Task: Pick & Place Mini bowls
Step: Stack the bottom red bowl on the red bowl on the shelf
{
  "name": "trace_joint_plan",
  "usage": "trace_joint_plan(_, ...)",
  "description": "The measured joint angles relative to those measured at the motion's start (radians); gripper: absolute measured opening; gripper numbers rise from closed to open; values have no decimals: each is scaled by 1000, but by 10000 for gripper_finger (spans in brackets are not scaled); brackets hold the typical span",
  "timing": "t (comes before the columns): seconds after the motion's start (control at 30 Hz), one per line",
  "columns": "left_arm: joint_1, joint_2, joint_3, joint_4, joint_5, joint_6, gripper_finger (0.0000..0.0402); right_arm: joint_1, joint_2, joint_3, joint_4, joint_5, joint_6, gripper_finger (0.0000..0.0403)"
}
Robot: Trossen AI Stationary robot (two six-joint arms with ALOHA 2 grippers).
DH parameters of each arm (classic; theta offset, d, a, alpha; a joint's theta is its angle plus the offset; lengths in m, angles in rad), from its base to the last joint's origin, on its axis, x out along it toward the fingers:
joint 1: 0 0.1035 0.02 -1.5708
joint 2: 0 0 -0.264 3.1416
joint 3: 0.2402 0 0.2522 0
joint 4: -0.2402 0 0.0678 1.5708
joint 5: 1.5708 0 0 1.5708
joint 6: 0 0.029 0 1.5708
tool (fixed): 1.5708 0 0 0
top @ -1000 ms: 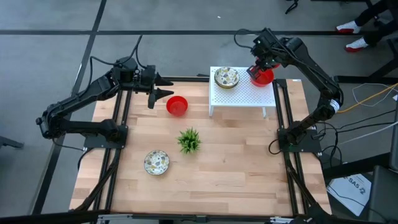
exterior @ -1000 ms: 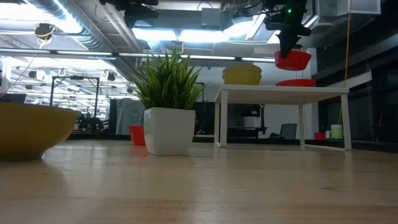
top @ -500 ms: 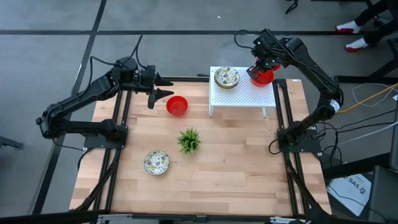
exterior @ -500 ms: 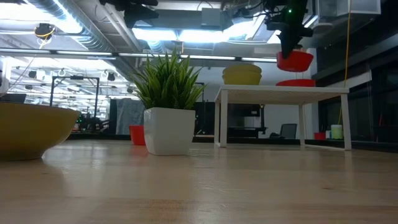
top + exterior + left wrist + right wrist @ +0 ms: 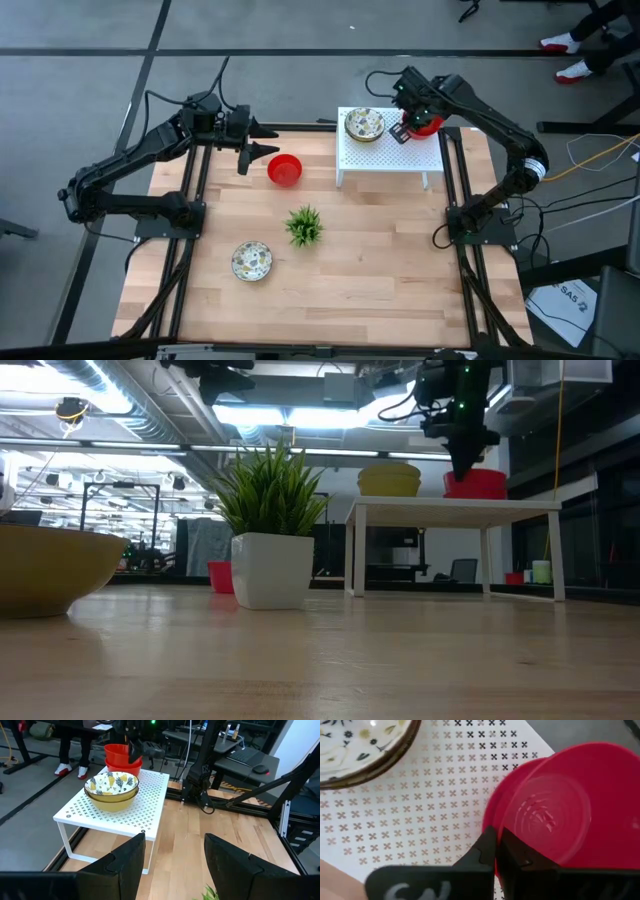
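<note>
My right gripper [image 5: 408, 126] is over the white perforated rack [image 5: 385, 152], shut on a glossy red bowl [image 5: 426, 124] that sits nested in a second red bowl [image 5: 489, 807] at the rack's far right corner. Two speckled cream bowls [image 5: 365, 125] are stacked on the rack's left half. A third red bowl [image 5: 285, 169] rests on the table by its base. My left gripper [image 5: 268, 141] hovers open just left of it. One more speckled bowl [image 5: 252, 261] sits near the table's near left. My right gripper pinches the upper red bowl's rim [image 5: 499, 822] on the side facing the speckled stack, one finger [image 5: 485, 842] outside the wall and one finger [image 5: 512, 850] inside. The fingers point down from above. The bowl sits upright inside the lower red bowl [image 5: 478, 484] on the rack.
A small green plant in a white pot [image 5: 305, 226] stands mid-table, in front of the rack in the low view. Dark frame rails [image 5: 190, 200] run along both table sides. A person's legs [image 5: 70, 750] show beyond the rack. Bare wood lies across the near right [image 5: 400, 270].
My right gripper has come down and shifted slightly toward the table's left, still shut. The red bowl it held above the rack now sits lowered into the red bowl on the rack.
</note>
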Motion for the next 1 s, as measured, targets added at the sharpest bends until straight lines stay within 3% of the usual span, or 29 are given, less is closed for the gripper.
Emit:
trace_joint_plan(0.4,0,0,0,0,0,-10,198,-1,0,-3,2,19,-1,7)
trace_joint_plan(0.87,0,0,0,0,0,-11,198,-1,0,-3,2,19,2,59)
trace_joint_plan(1.0,0,0,0,0,0,-11,198,-1,0,-3,2,-27,4,68)
